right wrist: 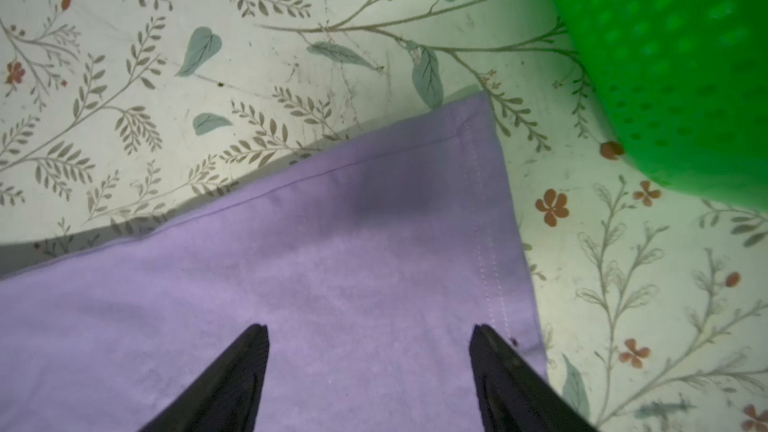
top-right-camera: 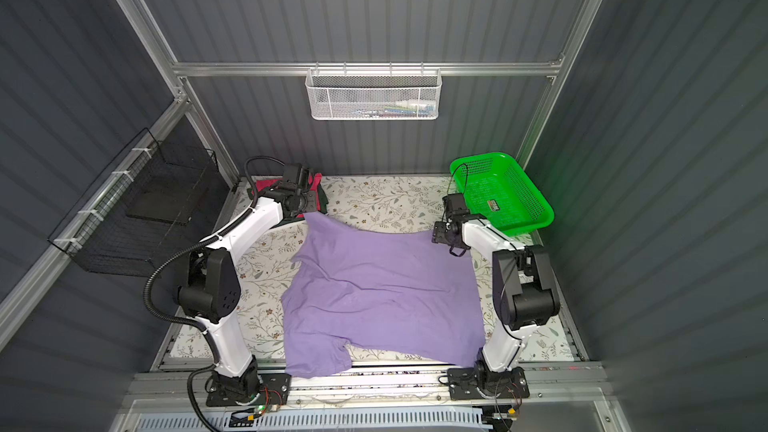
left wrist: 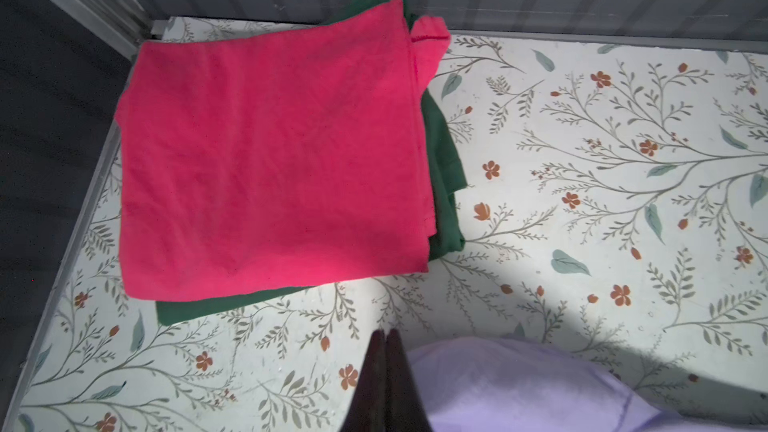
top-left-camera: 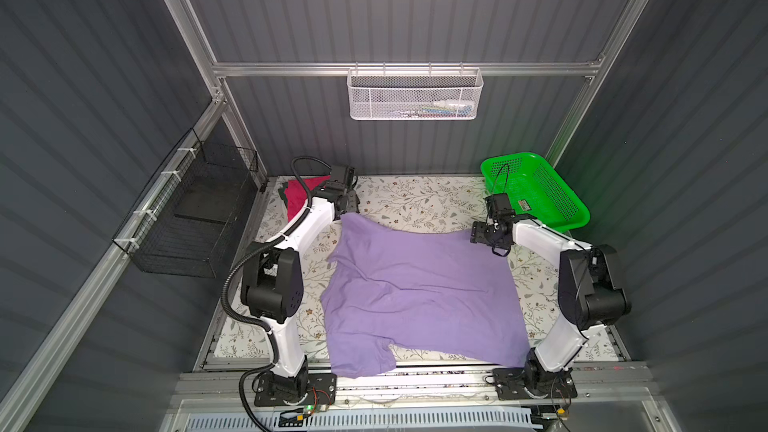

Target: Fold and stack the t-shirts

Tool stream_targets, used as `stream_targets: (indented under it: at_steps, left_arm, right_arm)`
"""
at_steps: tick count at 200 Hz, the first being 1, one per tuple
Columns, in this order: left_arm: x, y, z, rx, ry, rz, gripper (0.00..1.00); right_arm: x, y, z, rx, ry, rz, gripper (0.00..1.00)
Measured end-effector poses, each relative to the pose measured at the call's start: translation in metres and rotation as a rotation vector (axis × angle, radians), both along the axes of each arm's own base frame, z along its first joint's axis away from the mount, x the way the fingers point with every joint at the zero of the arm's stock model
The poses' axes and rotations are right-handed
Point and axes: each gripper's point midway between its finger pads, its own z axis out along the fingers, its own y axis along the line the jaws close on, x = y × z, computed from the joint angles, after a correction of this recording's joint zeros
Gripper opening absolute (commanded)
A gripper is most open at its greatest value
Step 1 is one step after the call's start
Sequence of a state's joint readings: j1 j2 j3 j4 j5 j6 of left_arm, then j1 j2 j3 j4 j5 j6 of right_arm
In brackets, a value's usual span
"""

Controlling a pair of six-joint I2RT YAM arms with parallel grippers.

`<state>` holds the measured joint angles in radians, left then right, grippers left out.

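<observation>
The lavender t-shirt (top-left-camera: 419, 288) lies spread over the middle of the flowered table (top-left-camera: 415, 201), plain side up, with one sleeve hanging over the near edge. My left gripper (left wrist: 385, 332) is shut at the shirt's far left corner, and the cloth (left wrist: 519, 384) rises up against its fingers. Over the far right corner (right wrist: 469, 151) my right gripper (right wrist: 370, 328) stands open, fingers wide apart above the cloth and holding nothing. In the far left table corner the magenta-pink t-shirt (left wrist: 270, 151) lies folded on top of the folded dark green one (left wrist: 444, 168).
A bright green mesh basket (top-left-camera: 536, 189) stands at the far right, close to my right gripper (top-left-camera: 478, 234). A black wire basket (top-left-camera: 195, 218) hangs on the inner side of the left rail. A white wire basket (top-left-camera: 415, 95) hangs on the back wall.
</observation>
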<state>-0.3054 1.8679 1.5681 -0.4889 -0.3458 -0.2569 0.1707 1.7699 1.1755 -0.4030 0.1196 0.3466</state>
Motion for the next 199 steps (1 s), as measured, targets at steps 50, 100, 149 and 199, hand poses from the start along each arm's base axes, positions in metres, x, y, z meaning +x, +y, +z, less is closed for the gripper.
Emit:
stream_targets:
  at_steps: [50, 100, 149, 199]
  left_arm:
    - [-0.015, 0.025, -0.022, 0.006, 0.045, 0.075, 0.0]
    - [-0.019, 0.039, -0.009, -0.011, 0.016, 0.11, 0.0]
    - [-0.023, 0.039, -0.008, -0.018, 0.011, 0.109, 0.0]
    - [-0.022, 0.037, -0.01, -0.033, 0.008, 0.1, 0.0]
  right_arm:
    - [0.025, -0.012, -0.004, -0.014, 0.036, -0.022, 0.7]
    - [0.039, -0.018, -0.016, -0.034, 0.087, -0.019, 0.59]
    - [0.048, -0.019, -0.022, -0.049, 0.128, -0.022, 0.6]
    - [0.066, -0.015, -0.033, -0.044, 0.178, -0.012, 0.53]
